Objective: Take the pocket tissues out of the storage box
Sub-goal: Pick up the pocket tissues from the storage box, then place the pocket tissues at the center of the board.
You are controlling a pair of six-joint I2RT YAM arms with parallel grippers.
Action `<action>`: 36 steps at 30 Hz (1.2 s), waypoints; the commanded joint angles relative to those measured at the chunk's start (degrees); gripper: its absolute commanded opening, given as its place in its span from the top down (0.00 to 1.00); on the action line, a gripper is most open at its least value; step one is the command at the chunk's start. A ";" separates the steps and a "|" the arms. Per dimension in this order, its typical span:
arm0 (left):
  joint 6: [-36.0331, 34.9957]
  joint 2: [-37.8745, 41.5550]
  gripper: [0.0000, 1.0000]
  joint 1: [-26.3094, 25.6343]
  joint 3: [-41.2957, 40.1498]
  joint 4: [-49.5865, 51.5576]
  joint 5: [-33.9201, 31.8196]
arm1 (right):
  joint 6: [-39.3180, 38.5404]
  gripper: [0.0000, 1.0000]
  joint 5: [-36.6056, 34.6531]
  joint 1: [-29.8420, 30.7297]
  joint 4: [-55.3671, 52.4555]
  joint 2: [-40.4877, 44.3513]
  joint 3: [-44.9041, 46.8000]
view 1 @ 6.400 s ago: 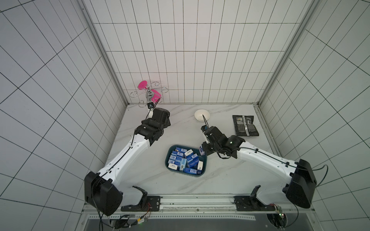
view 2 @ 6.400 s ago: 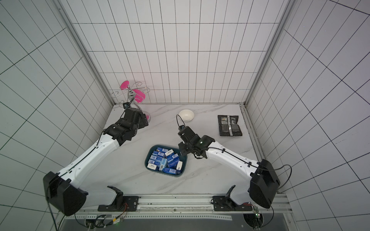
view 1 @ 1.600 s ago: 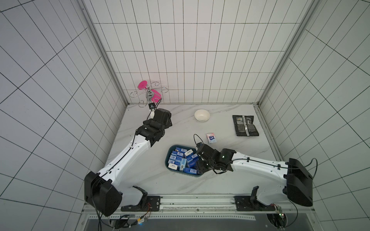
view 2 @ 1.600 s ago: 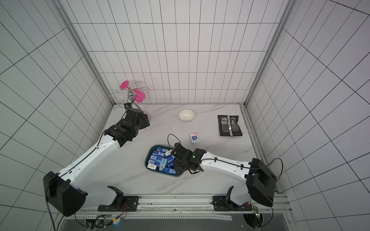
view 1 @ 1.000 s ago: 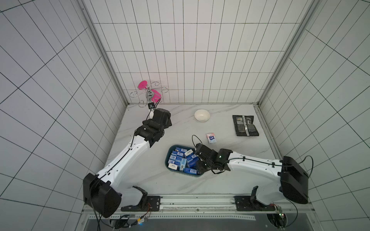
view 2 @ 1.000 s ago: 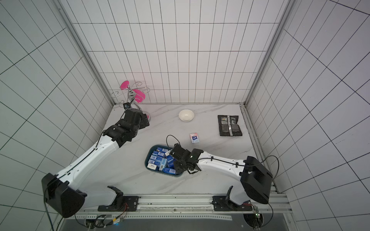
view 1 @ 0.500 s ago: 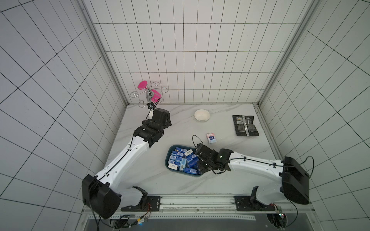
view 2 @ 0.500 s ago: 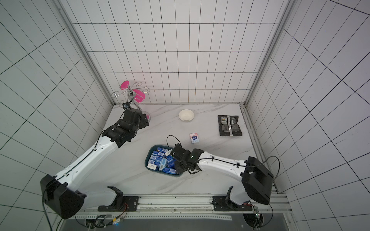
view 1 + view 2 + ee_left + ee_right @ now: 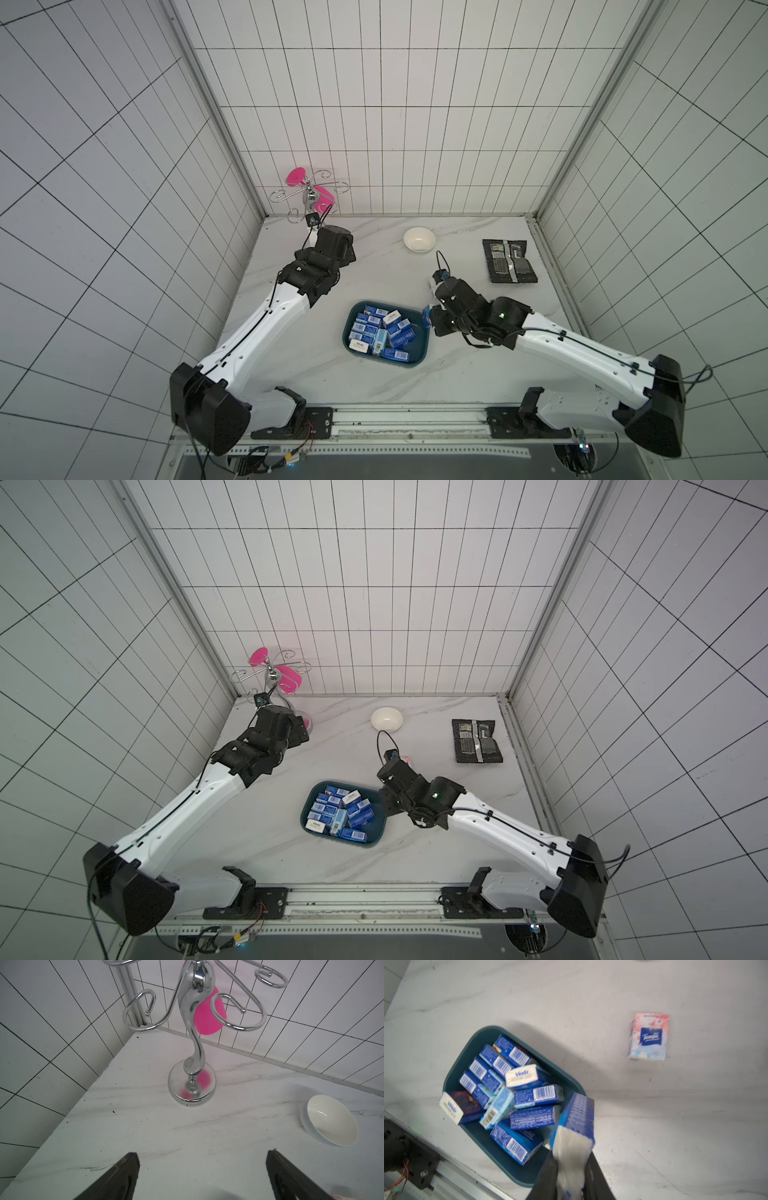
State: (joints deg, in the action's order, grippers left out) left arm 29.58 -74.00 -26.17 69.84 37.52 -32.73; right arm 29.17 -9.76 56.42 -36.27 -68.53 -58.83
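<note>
Gripping a blue pack (image 9: 574,1118), right claw (image 9: 571,1159) hangs over veined marble (image 9: 316,361) between tiled walls (image 9: 395,124); left claw (image 9: 202,1159) wide.

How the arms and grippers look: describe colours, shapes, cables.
Both the left arm and right arm have white rounded link shells, black joints and bulky black shoulder housings. A thin black cable runs along each. A green light shows near the right wrist. The left gripper and right gripper have flat black fingers.

White tiled walls (image 9: 395,104) on three sides, grey-veined marble tabletop (image 9: 382,274)
</note>
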 commanded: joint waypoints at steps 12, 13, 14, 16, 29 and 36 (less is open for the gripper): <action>-1.32 1.12 0.02 -1.42 1.37 -0.30 0.47 | 1.12 0.84 -8.29 -22.35 35.03 -7.40 9.03; -1.45 1.04 0.01 -1.49 1.41 -0.30 0.47 | 1.68 0.84 -8.07 -22.89 36.32 -8.53 9.36; -1.51 0.99 0.01 -1.51 1.33 -0.26 0.47 | 2.42 0.84 -8.17 -23.30 38.17 -9.73 9.91; -1.53 0.91 0.01 -1.51 1.26 -0.32 0.44 | 3.70 0.84 -8.30 -23.93 41.66 -11.76 11.18; -2.13 0.78 0.01 -1.51 0.67 -0.83 -0.47 | 8.97 0.86 -7.30 -25.27 50.95 -22.18 13.03; -2.26 0.53 0.01 -1.51 0.47 -1.23 -0.67 | 10.62 0.86 -5.72 -25.31 52.27 -24.27 14.29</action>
State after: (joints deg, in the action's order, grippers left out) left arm 27.92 -73.25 -27.44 69.87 37.39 -32.60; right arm 38.15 -16.12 31.48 13.96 -91.64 -46.35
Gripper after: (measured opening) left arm 0.985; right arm 0.176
